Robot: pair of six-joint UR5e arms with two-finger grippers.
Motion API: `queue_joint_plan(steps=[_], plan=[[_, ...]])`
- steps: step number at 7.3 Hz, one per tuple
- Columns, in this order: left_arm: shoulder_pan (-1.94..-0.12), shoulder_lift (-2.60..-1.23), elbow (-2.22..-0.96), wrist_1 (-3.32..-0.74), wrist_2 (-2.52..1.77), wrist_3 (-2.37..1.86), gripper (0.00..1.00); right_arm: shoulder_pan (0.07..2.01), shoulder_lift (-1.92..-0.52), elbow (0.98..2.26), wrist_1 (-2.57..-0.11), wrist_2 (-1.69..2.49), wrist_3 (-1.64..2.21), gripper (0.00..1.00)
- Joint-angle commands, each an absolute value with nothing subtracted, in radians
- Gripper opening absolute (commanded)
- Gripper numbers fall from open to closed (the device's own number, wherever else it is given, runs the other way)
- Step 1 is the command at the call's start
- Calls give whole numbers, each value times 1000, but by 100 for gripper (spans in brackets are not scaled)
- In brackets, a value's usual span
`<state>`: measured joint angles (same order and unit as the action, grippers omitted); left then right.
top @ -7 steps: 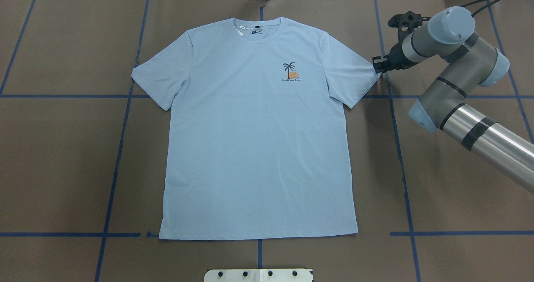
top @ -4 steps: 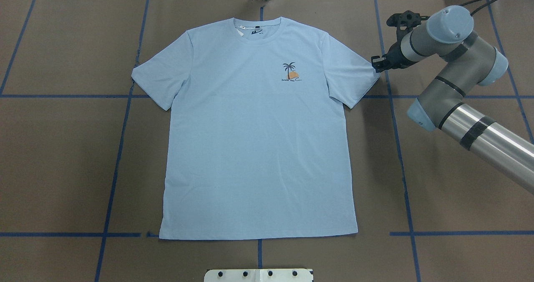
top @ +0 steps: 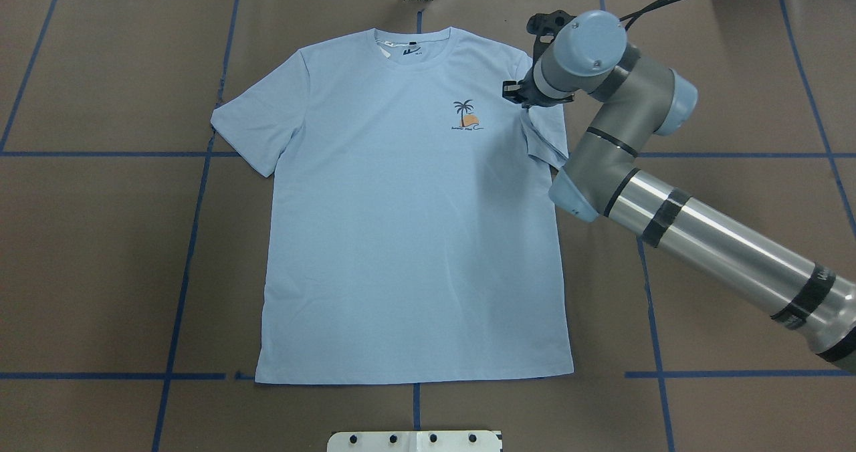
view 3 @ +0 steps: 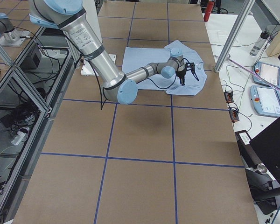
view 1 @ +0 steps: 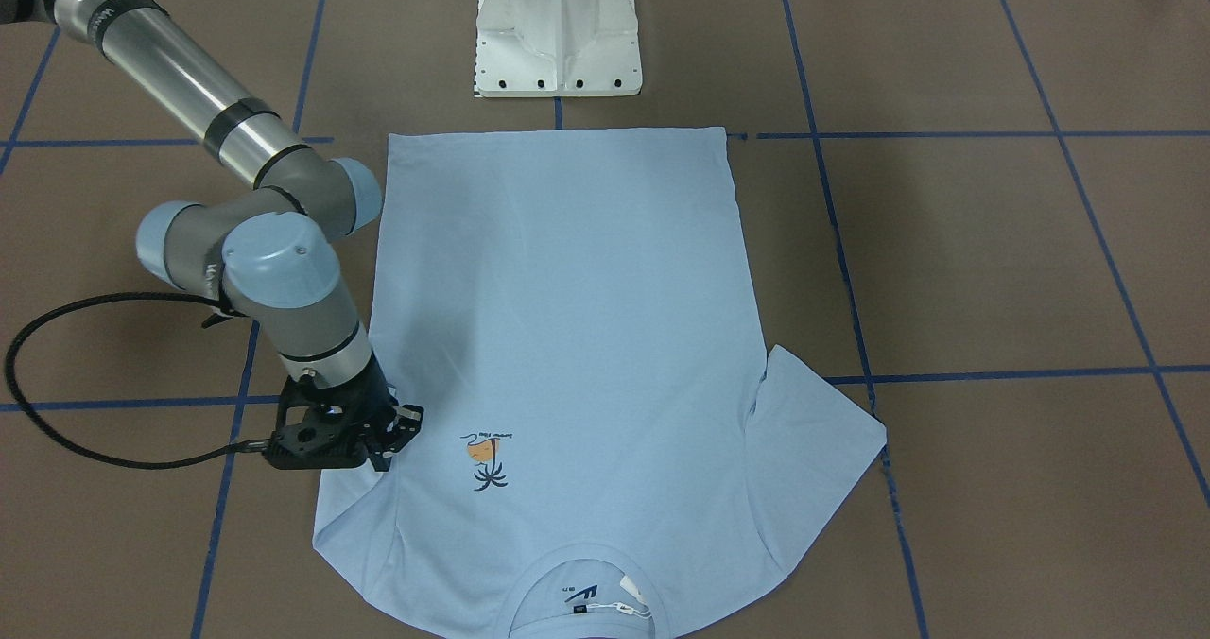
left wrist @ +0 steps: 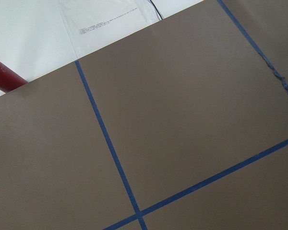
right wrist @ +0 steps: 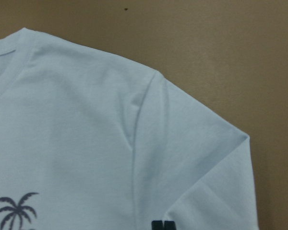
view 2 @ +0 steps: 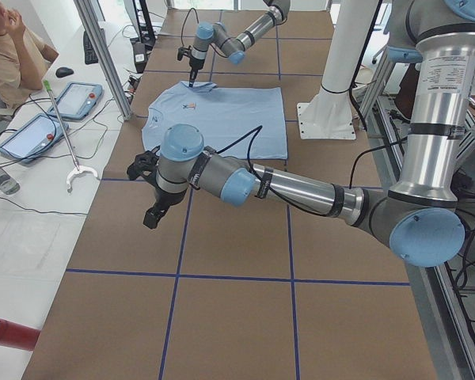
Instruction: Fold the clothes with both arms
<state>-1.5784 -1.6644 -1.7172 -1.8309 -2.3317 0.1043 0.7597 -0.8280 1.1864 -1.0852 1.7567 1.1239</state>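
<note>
Sleeve work looks to be the step in hand. From across the desk [view 1: 993, 242] you see the T-shirt [view 1: 558, 318] lying flat, chest up, collar [view 1: 586, 559] toward the camera and hem toward the robot's base; the right pincer [view 1: 408, 422] sits low over the chest beside the palm print [view 1: 490, 457]; the left-side sleeve [view 1: 822, 440] lies spread out flat.

From overhead, the right-side sleeve [top: 543, 138] is doubled inward over the body, its tip running up to the right pincer [top: 511, 92], just beside the print; the left pincer does not show there.

From the desk's left end, the left pincer [view 2: 152, 215] hangs over bare desk, well apart from the T-shirt [view 2: 222, 119]; you cannot tell from there whether it is wide or narrow; a person [view 2: 8, 47] sits at the side.

From the right end, the right pincer [view 3: 183, 80] points down onto the T-shirt [view 3: 144, 58] near its shoulder.

The left wrist camera gives you mostly brown desk and blue tape lines [left wrist: 105, 143], no fingers.

The right wrist camera shows the shoulder seam and the folded sleeve, with the fingertips [right wrist: 158, 225] close together at the bottom edge; I judge them pinched narrow on the sleeve cloth.

Next, you want that sleeve laid flat on the chest with a straight crease at the shoulder, then released; the left pincer needs to come across to the other sleeve; a pull too far could drag the whole shirt askew.
</note>
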Motion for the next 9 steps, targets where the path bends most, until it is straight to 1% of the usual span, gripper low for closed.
queue_joint_plan(steps=[1,4,6,9], plan=[[-1578,-1667,-1715,-1829,-2330,104,100,713,-758,1145,-1126,1680,1173,0],[-1578,-1667,-1715,-1827,-2332,104,100,706,-730,1114,-1126,1663,1186,0],[-1578,-1667,-1718,-1827,-2332,104,100,706,-692,1065,-1126,1661,1248,0],[-1578,-1667,-1717,-1827,-2332,104,100,704,-678,1055,-1126,1634,1273,0]])
